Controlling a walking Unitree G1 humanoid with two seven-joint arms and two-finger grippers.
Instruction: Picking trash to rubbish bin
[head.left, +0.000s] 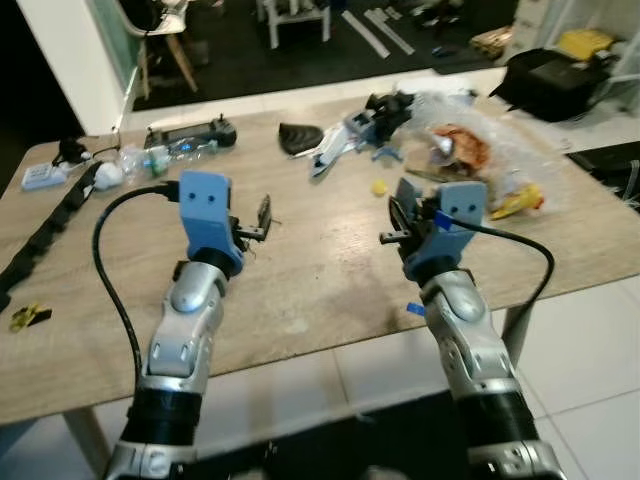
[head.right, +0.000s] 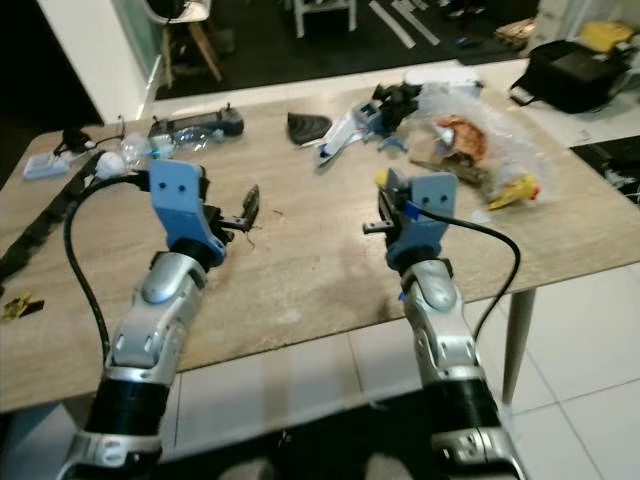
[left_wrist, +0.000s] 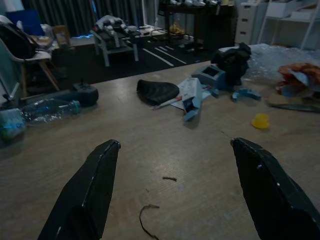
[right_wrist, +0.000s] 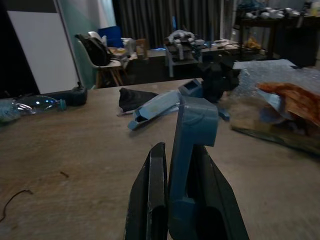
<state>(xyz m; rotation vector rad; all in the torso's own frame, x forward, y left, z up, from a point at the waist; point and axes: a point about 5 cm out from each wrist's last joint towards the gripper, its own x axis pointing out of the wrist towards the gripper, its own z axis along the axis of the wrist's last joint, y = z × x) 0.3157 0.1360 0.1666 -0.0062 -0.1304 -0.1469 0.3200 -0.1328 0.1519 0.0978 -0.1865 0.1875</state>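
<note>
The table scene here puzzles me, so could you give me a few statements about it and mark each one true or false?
1. The right gripper is shut on a blue plastic piece. True.
2. The left gripper is holding the plastic bottle. False: its fingers are wide apart and empty, and the bottle lies far off by the table's far edge.
3. A small yellow cap lies on the wooden table. True.
4. The clear bag of rubbish lies on the robot's left side of the table. False: it lies on the right side.
5. A black strap lies along the left part of the table. True.
</note>
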